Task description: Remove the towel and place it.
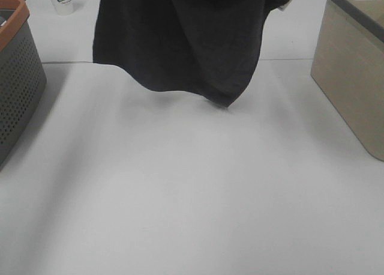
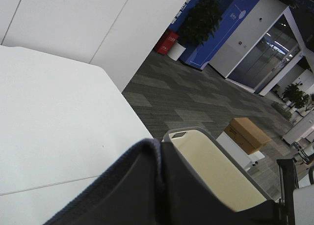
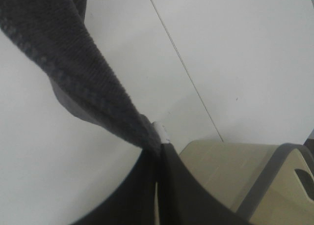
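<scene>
The left end effector [image 2: 160,154] and right end effector [image 3: 159,155] are each clamped tight on the towel [image 1: 186,41], which hangs above the table [image 1: 192,197].

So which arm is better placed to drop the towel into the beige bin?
Right, probably. The beige bin stands on the right arm's side, and the right gripper pinches the towel with that bin close by. The left gripper grips too but would reach across.

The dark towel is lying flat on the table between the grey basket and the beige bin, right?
No. The towel is not lying flat: it hangs in the air above the table, between the grey basket and the beige bin. The high camera shows it.
</scene>
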You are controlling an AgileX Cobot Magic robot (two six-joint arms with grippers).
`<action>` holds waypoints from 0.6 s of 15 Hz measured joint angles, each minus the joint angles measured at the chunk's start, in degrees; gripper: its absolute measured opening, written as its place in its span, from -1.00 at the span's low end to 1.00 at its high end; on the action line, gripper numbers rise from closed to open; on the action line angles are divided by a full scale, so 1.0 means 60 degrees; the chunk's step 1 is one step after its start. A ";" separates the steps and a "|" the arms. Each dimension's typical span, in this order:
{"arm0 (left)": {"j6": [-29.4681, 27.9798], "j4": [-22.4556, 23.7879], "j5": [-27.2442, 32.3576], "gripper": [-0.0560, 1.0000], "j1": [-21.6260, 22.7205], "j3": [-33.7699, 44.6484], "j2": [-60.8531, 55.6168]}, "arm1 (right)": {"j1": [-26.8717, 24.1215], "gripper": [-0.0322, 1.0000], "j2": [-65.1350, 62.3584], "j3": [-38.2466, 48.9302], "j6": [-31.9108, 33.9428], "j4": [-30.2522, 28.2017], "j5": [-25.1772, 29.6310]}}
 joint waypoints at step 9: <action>0.1528 -0.1776 0.0239 -0.89 0.0000 -0.0010 0.1127 | -0.0258 -0.90 0.0611 -0.0029 -0.1776 -0.0038 -0.1881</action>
